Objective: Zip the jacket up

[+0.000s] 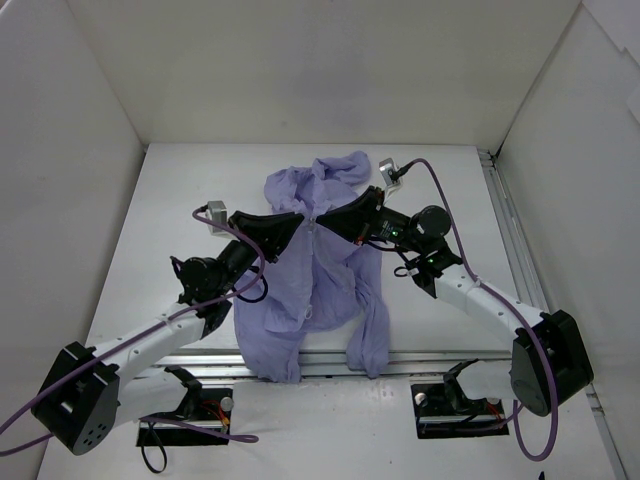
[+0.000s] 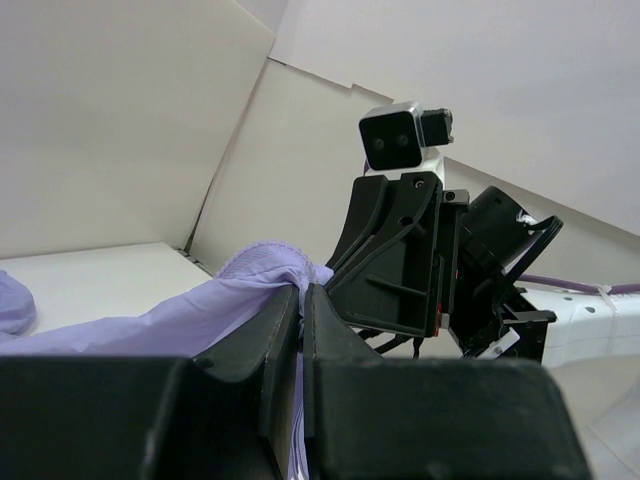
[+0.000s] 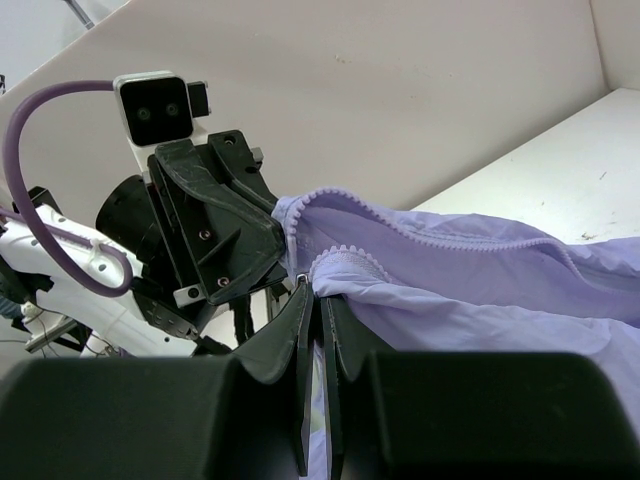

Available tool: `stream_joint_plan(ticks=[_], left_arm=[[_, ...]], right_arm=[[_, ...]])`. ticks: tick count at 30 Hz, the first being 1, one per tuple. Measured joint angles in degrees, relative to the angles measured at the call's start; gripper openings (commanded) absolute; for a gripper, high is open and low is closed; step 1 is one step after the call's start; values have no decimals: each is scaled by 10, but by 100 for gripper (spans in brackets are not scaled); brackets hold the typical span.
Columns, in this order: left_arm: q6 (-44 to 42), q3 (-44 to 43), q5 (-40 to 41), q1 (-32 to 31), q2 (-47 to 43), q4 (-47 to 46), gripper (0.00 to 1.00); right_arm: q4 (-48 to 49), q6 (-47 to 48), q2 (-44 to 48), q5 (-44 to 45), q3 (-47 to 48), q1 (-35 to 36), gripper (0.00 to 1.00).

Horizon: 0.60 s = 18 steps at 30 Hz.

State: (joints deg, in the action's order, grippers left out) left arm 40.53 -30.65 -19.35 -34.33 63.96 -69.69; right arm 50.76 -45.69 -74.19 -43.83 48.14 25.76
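The lavender jacket [image 1: 310, 290] lies crumpled at the middle of the white table [image 1: 170, 190], its lower end reaching the metal rail along the front. My left gripper [image 1: 298, 226] and right gripper [image 1: 330, 215] meet tip to tip at its upper front opening. In the left wrist view the left gripper [image 2: 301, 292] is shut on a fold of jacket [image 2: 180, 310] fabric, facing the right gripper [image 2: 395, 260]. In the right wrist view the right gripper [image 3: 318, 290] is shut on the jacket [image 3: 480, 290] edge beside the zipper teeth [image 3: 420, 222]; a small metal piece shows at its tip. The left gripper [image 3: 215, 235] sits just behind.
White walls enclose the table on three sides. A metal rail [image 1: 510, 240] runs along the right side and another along the front. Purple cables [image 1: 440, 190] loop off both wrists.
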Motion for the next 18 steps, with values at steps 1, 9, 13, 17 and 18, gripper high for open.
stream_joint_plan(ticks=[1, 9, 13, 17, 18], left_arm=[[0, -2, 0, 0, 0, 0, 0], [0, -12, 1, 0, 1, 0, 0], [0, -12, 1, 0, 3, 0, 0], [0, -12, 1, 0, 3, 0, 0], [0, -12, 1, 0, 4, 0, 0]], right_arm=[[0, 0, 0, 0, 0, 0, 0], [4, 0, 0, 0, 0, 0, 0], [4, 0, 0, 0, 0, 0, 0], [4, 0, 0, 0, 0, 0, 0], [4, -1, 0, 0, 0, 0, 0]])
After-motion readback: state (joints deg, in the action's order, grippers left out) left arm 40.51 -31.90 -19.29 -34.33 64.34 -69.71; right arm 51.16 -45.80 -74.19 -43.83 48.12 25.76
